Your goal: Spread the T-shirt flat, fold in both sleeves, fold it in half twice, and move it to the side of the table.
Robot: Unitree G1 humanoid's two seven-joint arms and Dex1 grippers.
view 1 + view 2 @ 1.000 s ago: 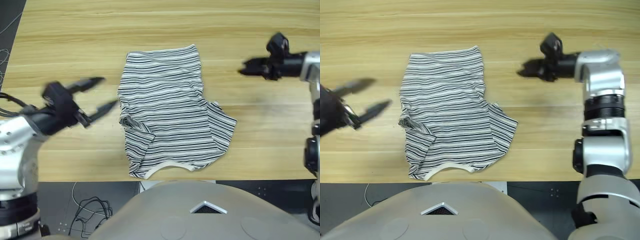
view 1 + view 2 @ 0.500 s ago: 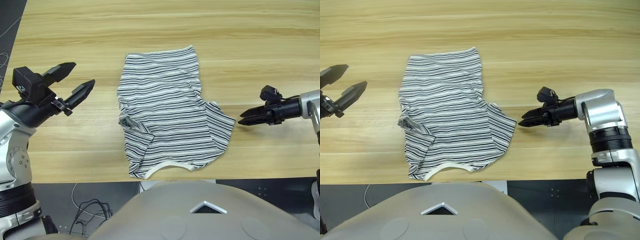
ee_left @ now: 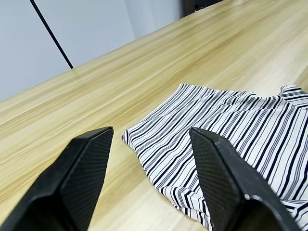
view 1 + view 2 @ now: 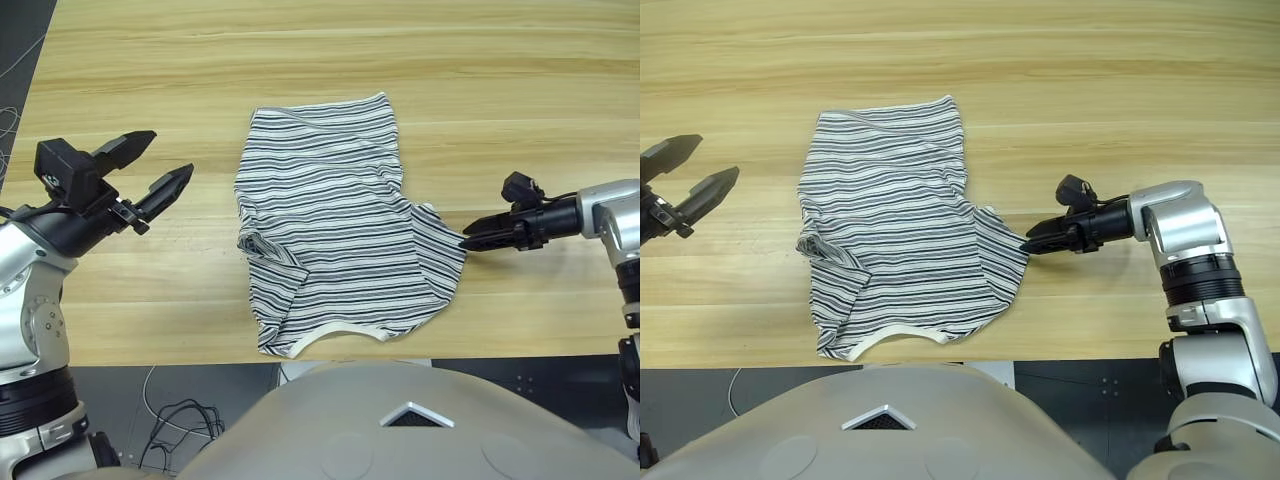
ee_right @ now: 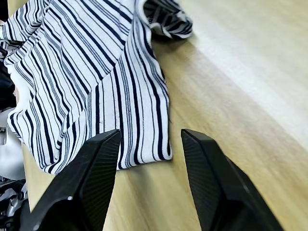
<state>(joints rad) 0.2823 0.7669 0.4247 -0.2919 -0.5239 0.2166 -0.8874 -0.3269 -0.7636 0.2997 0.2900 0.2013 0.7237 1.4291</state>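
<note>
On the table [image 4: 500, 60], the T-shirt [image 4: 330, 220] lies rumpled, one sleeve folded in and every other fold left to do, while the left gripper [image 4: 168, 153] and right gripper [image 4: 472, 240] gape empty.

A robotics lab, it appeared: loose cables [image 4: 190, 408] lay on the dark floor [image 4: 112, 392] beside the long wooden table [image 4: 520, 70], with plain pale wall panels [image 3: 82, 29] beyond it.

The right gripper [image 4: 468, 241] has swung in toward the robot. A second ago the shirt's [image 4: 330, 230] far hem lay well off its tips; now the sleeve edge lies right at them. The left gripper [image 4: 169, 154] has drawn back, so the shirt, then almost at its tips, lies well ahead of them.
</note>
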